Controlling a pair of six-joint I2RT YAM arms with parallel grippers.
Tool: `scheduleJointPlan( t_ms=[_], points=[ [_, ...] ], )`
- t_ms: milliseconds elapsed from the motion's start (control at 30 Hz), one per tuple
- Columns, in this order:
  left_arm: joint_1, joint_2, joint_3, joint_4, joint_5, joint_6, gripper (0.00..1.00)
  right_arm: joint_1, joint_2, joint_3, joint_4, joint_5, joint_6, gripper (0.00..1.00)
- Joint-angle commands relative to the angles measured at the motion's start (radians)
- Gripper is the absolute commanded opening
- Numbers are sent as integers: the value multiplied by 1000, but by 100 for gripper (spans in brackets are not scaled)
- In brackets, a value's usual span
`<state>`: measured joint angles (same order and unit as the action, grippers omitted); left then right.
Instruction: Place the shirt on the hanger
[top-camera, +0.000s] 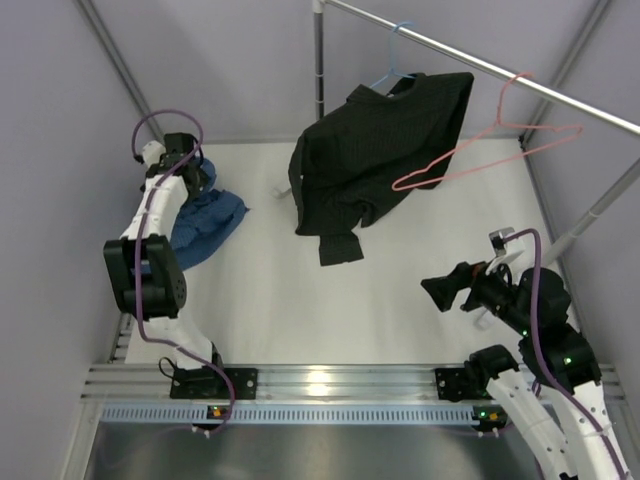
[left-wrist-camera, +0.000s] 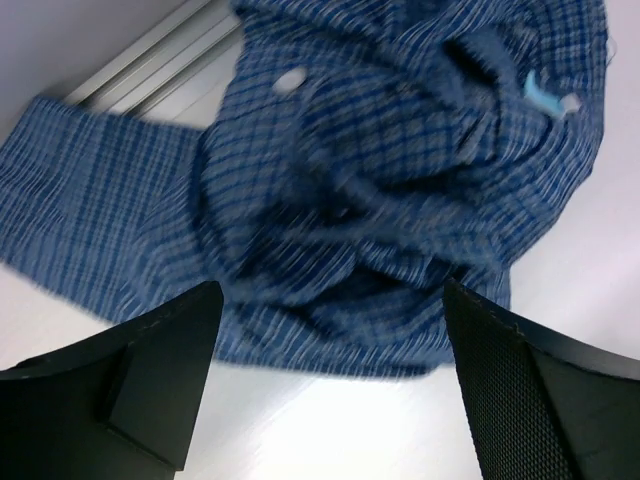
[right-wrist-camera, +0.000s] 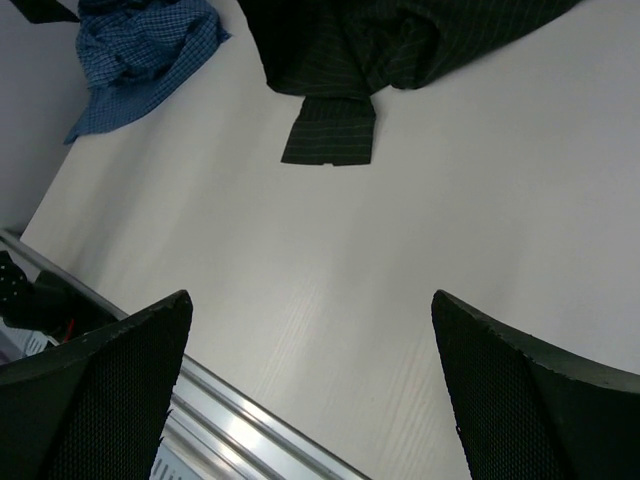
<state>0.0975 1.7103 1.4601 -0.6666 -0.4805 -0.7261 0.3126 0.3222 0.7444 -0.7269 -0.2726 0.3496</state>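
The blue checked shirt (top-camera: 205, 225) lies crumpled on the white table at the far left; it fills the left wrist view (left-wrist-camera: 380, 190) and shows small in the right wrist view (right-wrist-camera: 140, 55). My left gripper (top-camera: 185, 160) hangs just over the shirt's far edge, open (left-wrist-camera: 330, 370), with the shirt showing between its fingers and nothing held. The pink hanger (top-camera: 480, 150) hangs empty on the metal rail (top-camera: 540, 85) at the back right. My right gripper (top-camera: 440, 290) hovers open over the table at the near right (right-wrist-camera: 310, 390), nothing in it.
A black long-sleeved shirt (top-camera: 375, 150) hangs on a light blue hanger (top-camera: 395, 60) from the rail, its cuff (right-wrist-camera: 330, 130) dangling to the table. An upright pole (top-camera: 318, 60) stands behind it. An aluminium rail (top-camera: 330, 385) runs along the near edge.
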Motion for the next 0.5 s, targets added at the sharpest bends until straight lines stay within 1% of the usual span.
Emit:
scheduleJointPlan(
  t_ms=[0, 33, 133, 167, 233, 267, 300, 333, 367, 467],
  points=[
    [8, 122, 78, 81, -29, 34, 93, -12, -5, -25, 127, -56, 28, 100],
    [10, 141, 88, 87, -38, 36, 91, -12, -3, -36, 135, -62, 31, 99],
    [10, 213, 115, 111, -59, 56, 81, -10, 3, -53, 158, -85, 37, 99],
    [10, 228, 135, 113, -70, 60, 69, -12, 3, -56, 162, -85, 38, 99],
    [10, 250, 151, 111, -72, 65, 55, -12, 3, -68, 175, -83, 37, 99],
    [8, 246, 157, 116, -55, 68, 45, -10, 2, -73, 178, -82, 37, 99],
    [8, 238, 157, 117, -41, 73, 20, -12, 2, -82, 187, -82, 37, 100],
    [5, 212, 158, 121, -27, 79, 7, -12, 2, -85, 190, -79, 37, 99],
    [1, 195, 158, 119, -18, 86, 0, -10, 5, -88, 195, -77, 38, 100],
    [-33, 76, 119, 139, 38, 89, 0, -10, 12, -94, 215, -76, 48, 99]
  ],
)
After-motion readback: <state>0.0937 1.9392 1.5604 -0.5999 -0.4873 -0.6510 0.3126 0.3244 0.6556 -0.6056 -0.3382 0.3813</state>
